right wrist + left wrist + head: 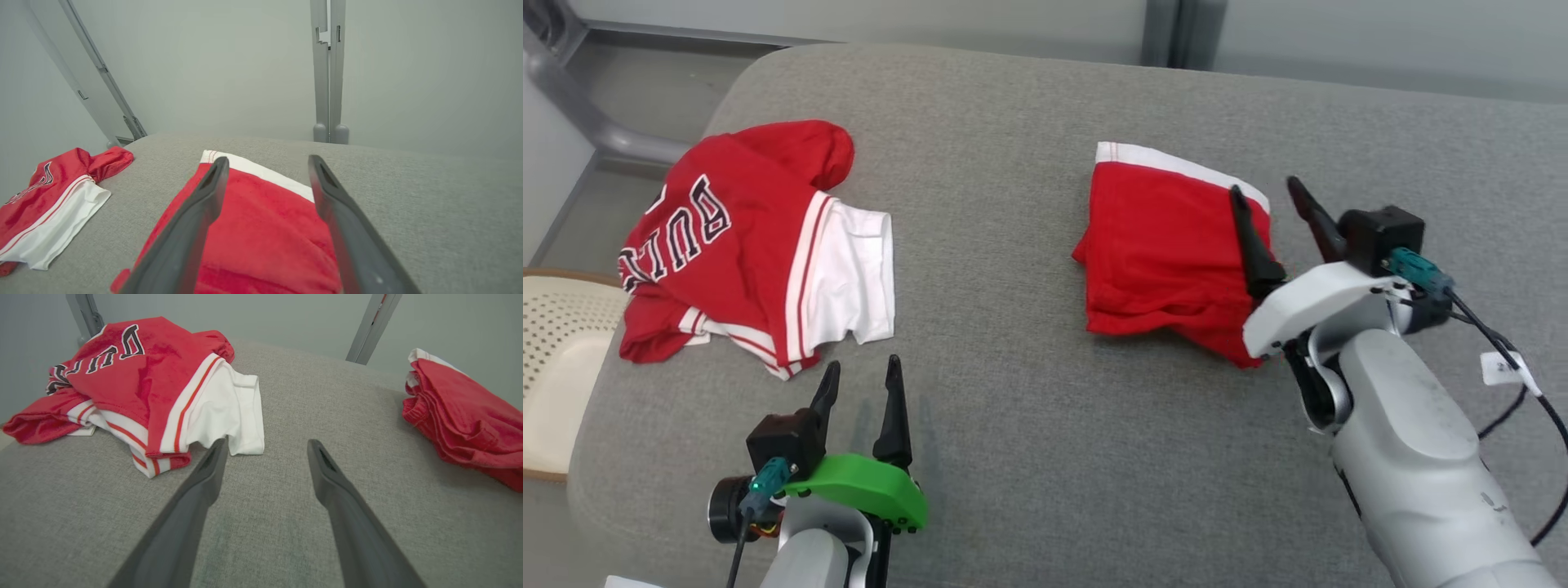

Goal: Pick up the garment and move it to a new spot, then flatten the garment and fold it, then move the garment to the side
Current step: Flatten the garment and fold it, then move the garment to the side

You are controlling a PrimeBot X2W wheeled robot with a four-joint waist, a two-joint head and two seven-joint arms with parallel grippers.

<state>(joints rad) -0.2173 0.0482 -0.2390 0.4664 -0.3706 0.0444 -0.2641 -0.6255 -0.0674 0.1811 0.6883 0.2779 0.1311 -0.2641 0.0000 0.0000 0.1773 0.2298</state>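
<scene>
Main risk: the right gripper (pixel 1263 186) sits over the folded red garment (pixel 1168 245), jaws wide and holding nothing. One finger passes over the top layer; cannot tell if it touches the cloth. A low sideways move would likely snag that layer, opening the fold or dragging the stack across the grey cushion (pixel 1013 425). The garment lies on the cushion's right part, white waistband at the far edge, near right corner hidden under the wrist. It sits beneath and partly between the jaws, with the other finger off its right edge. The left gripper (pixel 863 362), jaws wide and empty, points at a crumpled red-and-white jersey (pixel 743 220) near its tips; a forward nudge could shove it.
</scene>
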